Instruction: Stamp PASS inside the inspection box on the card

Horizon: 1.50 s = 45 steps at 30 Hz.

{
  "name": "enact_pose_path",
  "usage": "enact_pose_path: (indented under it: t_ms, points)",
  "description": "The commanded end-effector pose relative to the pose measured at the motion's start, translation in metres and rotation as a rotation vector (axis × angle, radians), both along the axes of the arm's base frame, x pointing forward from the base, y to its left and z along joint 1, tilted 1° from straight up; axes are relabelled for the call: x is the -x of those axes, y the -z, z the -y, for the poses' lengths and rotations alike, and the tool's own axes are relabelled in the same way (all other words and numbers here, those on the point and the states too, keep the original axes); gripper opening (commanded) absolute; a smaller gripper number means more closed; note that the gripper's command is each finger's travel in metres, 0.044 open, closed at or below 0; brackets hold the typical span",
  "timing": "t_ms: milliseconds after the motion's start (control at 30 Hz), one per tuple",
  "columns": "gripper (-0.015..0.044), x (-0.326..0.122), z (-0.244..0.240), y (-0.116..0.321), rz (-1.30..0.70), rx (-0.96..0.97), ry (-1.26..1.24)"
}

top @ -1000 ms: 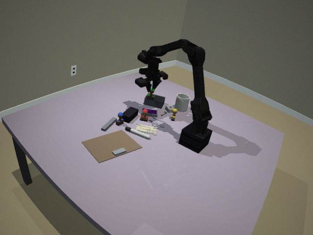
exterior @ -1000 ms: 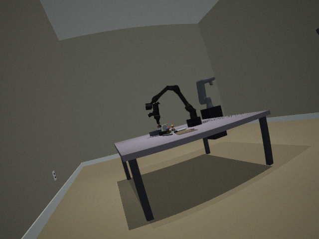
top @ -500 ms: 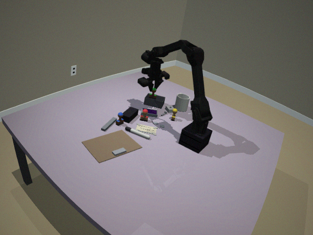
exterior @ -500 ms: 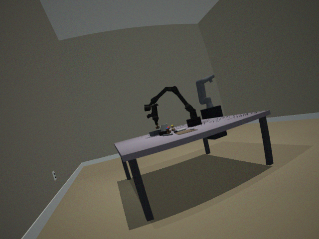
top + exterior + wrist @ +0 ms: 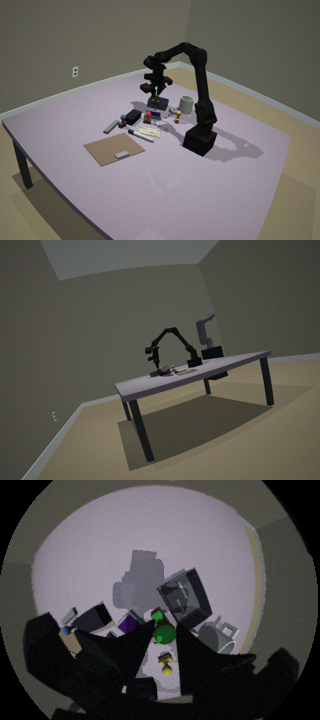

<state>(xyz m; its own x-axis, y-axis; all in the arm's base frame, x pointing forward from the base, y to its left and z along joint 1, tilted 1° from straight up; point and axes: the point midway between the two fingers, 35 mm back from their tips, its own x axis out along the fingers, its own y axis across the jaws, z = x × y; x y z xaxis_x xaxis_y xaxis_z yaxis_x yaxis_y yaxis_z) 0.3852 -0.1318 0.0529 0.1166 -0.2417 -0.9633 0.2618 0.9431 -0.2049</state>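
My gripper [image 5: 156, 95] [image 5: 157, 367] [image 5: 166, 623] is shut on the green-topped stamp [image 5: 155, 99] [image 5: 165, 634]. It holds the stamp upright beside the dark open box [image 5: 160, 105] [image 5: 202, 597]; the exact height is unclear. The ink pad [image 5: 155, 113] [image 5: 128, 624] lies open, its purple face up. The cream card [image 5: 149, 132] lies nearer the front; its marks are too small to read. The red stamp [image 5: 148, 117] stands just in front of the pad, the blue stamp [image 5: 122, 121] [image 5: 65, 630] to the left and the yellow stamp [image 5: 178, 116] [image 5: 166, 666] to the right. No stamp's word is legible.
A grey mug [image 5: 185, 105] [image 5: 214, 639] stands right of the box. A black block [image 5: 132, 117] [image 5: 93, 618] is left of the pad, with a grey bar [image 5: 111, 126] beyond the blue stamp. A marker [image 5: 141, 136] lies along the card, near a brown board [image 5: 108, 147].
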Motion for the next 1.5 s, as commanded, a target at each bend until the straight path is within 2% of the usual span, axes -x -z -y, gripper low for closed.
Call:
enact_pose_path:
  t_ms: [0, 767, 1100, 1233, 1467]
  points:
    - [0.0, 0.001, -0.001, 0.01, -0.01, -0.007, -0.005]
    - [0.0, 0.002, -0.001, 0.038, -0.011, -0.007, -0.005]
    - [0.0263, 0.001, 0.0, 0.035, -0.006, -0.001, 0.0]
    - [0.0265, 0.0, 0.0, 0.025, -0.006, -0.002, 0.0]
    - [0.0265, 0.006, -0.004, -0.079, -0.01, -0.007, -0.005]
